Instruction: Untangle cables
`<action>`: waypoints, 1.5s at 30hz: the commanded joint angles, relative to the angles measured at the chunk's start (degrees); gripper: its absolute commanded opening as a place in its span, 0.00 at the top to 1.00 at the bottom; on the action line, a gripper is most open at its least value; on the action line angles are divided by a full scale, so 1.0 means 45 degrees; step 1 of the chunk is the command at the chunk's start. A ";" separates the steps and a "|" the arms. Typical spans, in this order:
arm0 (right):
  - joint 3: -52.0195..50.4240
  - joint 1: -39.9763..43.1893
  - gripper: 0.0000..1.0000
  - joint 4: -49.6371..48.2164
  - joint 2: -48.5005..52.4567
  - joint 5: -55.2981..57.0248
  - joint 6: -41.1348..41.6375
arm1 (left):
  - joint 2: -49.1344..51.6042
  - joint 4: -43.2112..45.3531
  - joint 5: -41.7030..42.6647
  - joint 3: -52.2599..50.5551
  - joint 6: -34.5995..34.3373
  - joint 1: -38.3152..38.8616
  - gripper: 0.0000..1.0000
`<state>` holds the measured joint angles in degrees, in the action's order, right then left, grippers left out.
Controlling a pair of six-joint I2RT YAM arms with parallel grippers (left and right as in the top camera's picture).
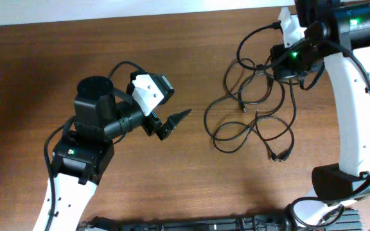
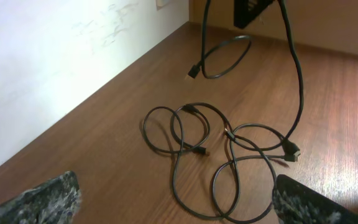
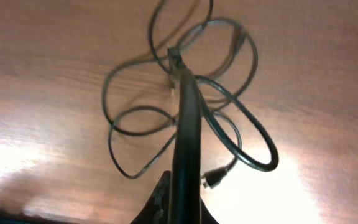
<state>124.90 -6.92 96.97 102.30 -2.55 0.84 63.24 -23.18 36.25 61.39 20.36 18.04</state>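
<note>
The brown wooden table [image 1: 56, 77] fills the overhead view, with the white and black left arm [image 1: 95, 122] reaching in from the lower left and the right arm [image 1: 358, 109] curving up along the right edge. The left gripper [image 1: 172, 123] points toward the middle of the table with its claw spread as wide as it goes. In its own wrist view, the two worn fingers [image 2: 48, 199] sit at opposite lower corners with nothing between them, touching neither wood nor cord. The right gripper [image 3: 180, 199] is raised above the far right part of the table with its claw pressed together, pinching one black cord [image 3: 185, 112]. In the right wrist view, that cord runs straight out from the closed fingertips. In the left wrist view, two strands drop from this claw toward the table. The cables [image 1: 255, 122] lie right of centre, between the two arms and well apart from the left claw. They form several thin black loops that cross one another on the wood. One strand climbs from them to the right claw. A small plug [image 2: 293, 152] rests on the table at the near edge of the tangle, and another plug end [image 2: 192, 71] lies beside the farther loop.
</note>
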 commanded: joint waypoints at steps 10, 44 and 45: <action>-0.0471 -0.0029 0.96 0.0083 -0.0160 0.1005 -0.0092 | 0.0015 -0.0024 0.0194 0.0131 0.0053 0.0039 0.01; -0.2623 0.3594 0.96 -0.1321 -0.2701 0.6985 0.5192 | 0.0015 -0.0024 0.0189 0.0131 0.0049 0.0039 0.01; -0.2623 0.4240 0.96 -0.1433 -0.2701 0.6946 0.5387 | 0.0015 -0.0024 0.0194 0.0131 0.0053 0.0039 0.01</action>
<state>113.01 5.43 91.48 90.32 25.56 19.11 63.24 -23.18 36.25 61.39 20.36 18.04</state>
